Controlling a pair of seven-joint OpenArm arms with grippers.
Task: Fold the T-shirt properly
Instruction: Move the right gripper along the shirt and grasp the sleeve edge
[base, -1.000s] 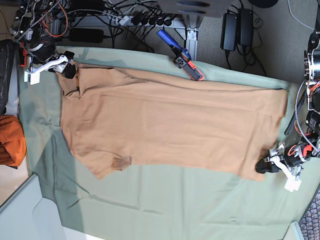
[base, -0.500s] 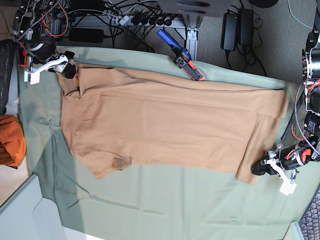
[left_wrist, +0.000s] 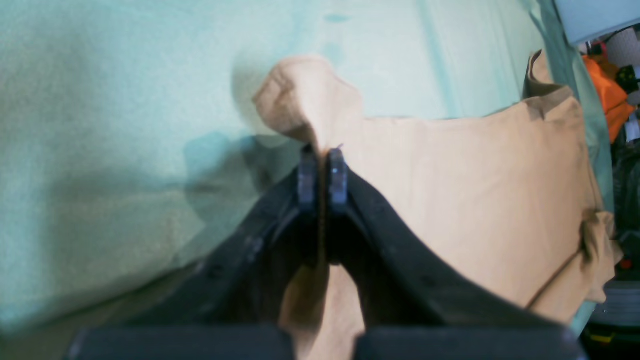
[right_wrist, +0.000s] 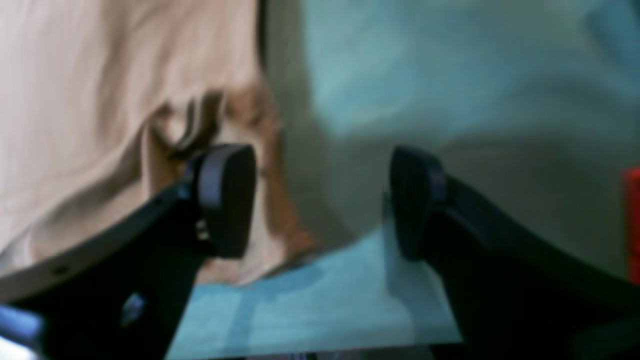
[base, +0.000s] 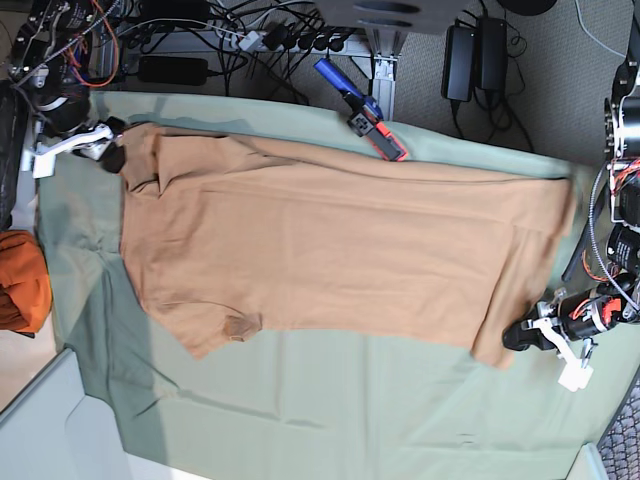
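Sage-green cloth (base: 300, 400) covers the whole table, and the T-shirt (base: 330, 250) lies spread flat across it. At one bottom corner the left gripper (left_wrist: 322, 170) is clamped on a pinch of the hem. By the opposite end, the right gripper (right_wrist: 320, 200) gapes wide, holding nothing.

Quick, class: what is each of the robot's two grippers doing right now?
Left gripper: shut, pinching a corner of the T-shirt.
Right gripper: open, holding nothing, at the shirt's edge.
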